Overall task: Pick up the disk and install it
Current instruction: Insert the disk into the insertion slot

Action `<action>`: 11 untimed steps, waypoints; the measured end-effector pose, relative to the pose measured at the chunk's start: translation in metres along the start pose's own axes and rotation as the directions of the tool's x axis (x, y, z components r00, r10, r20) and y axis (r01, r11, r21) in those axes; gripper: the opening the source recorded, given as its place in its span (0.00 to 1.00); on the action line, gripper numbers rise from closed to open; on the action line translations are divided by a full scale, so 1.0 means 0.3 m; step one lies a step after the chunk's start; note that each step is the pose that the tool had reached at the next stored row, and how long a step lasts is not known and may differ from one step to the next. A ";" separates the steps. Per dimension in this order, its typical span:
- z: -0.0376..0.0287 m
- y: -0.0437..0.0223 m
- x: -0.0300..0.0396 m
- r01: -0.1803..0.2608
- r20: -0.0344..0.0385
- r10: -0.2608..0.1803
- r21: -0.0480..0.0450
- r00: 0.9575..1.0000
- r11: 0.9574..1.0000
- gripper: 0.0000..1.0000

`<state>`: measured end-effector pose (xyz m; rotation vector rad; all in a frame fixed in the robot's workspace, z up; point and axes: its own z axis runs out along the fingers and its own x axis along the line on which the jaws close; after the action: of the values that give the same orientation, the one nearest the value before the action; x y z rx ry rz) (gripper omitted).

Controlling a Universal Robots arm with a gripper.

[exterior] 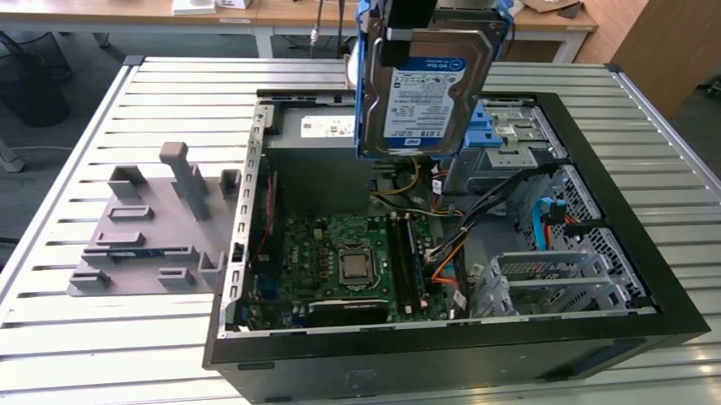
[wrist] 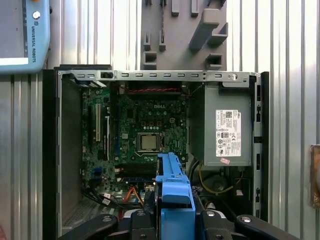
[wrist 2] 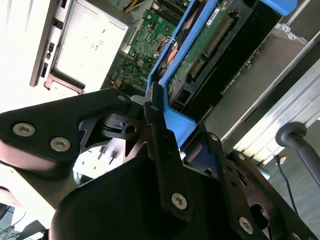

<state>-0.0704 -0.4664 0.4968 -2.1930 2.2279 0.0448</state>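
- Though pinched in the claw (wrist 2: 162, 117), which is pressed together across the blue frame of the disk (wrist 2: 217, 45), held only across its thickness, with a finger on the metal face; liable to pivot or slide out under a jolt.
- Hangs upright, label facing outward in the exterior view, above the open side of the computer case (exterior: 451, 363), over the end that houses the power supply (exterior: 321, 160), and clear of everything inside.
- Would probably land on that grey box or on the motherboard (exterior: 349, 253) in the middle of the case if let go from up here; could crack bare circuitry and would do the drive itself no good.
- Must reach the drive cage (exterior: 512, 126), at the case's corner toward the exterior view's right, in plain view; could jam the frame against the cage walls if brought in tilted or off line, or be forced askew if pushed on regardless.
- Could catch a corner on the loose cables (exterior: 448, 251) inside the case below the cage, or pinch them underneath.
- No hazard, by the look of it, from the grey fixture (exterior: 147, 245) on the tabletop (exterior: 135, 337) outside the case, well apart.
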 end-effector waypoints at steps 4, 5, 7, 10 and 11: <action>0.001 0.000 0.029 -0.002 0.000 0.002 0.000 1.000 1.000 0.36; 0.001 -0.001 0.036 -0.003 0.000 0.003 0.000 1.000 1.000 0.36; 0.001 -0.001 0.048 -0.003 0.000 0.003 0.000 1.000 1.000 0.36; 0.001 -0.001 0.064 -0.004 0.000 0.004 0.000 1.000 1.000 0.36; 0.001 -0.003 0.067 -0.004 0.000 0.004 0.000 1.000 1.000 0.36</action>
<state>-0.0698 -0.4864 0.4959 -2.1892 2.2321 0.0442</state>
